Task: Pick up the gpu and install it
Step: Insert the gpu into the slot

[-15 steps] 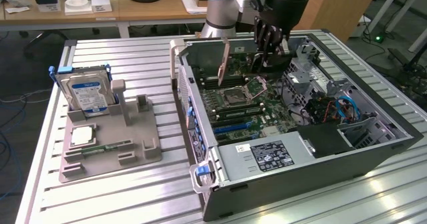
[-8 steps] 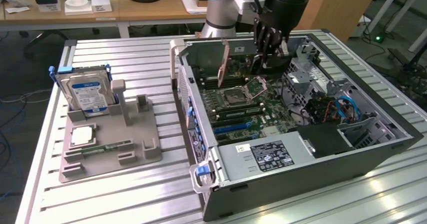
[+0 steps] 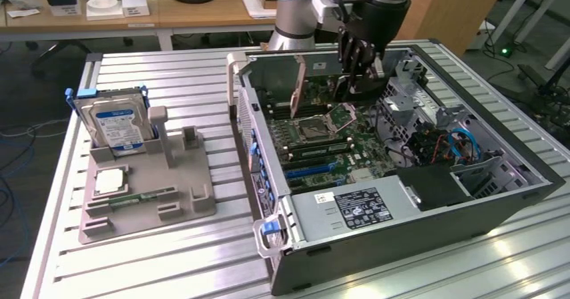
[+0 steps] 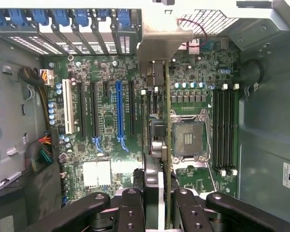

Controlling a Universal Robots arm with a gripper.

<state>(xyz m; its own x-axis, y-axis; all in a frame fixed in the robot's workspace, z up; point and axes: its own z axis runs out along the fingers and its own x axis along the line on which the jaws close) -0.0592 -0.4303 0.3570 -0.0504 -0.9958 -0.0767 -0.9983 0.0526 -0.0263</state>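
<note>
1. Open case (image 3: 401, 245) lies on its side on the slotted table (image 3: 178, 265), toward the table edge at the exterior view's right.
2. Gripper (image 3: 358, 85) hangs inside the case, over the motherboard (image 4: 99, 67).
3. Hand state: narrow and holding. The fingers (image 4: 130, 208) are clamped on the gpu (image 4: 167, 121), one on each face of the card.
4. The gpu stands on edge and upright in the grip, above the board.
5. Its silver bracket (image 4: 159, 46) points toward the case's rear wall, beside the row of slot covers (image 4: 63, 34).
6. In the wrist view the card's line runs between the long blue slot (image 4: 119, 111) and the CPU socket (image 4: 188, 137), just beside the socket.
7. Cannot tell whether the card's lower edge touches a slot.
8. The power supply (image 3: 356, 209), with its label facing up, fills the case end farthest from the gripper.
9. A grey holder (image 3: 183, 209) sits near the table edge at the exterior view's left, well apart from the case.
10. In the holder, a hard drive (image 3: 116, 122) stands upright at its far end. A flat chip (image 3: 109, 180) and a memory stick (image 3: 143, 197) lie toward its near end.
</note>
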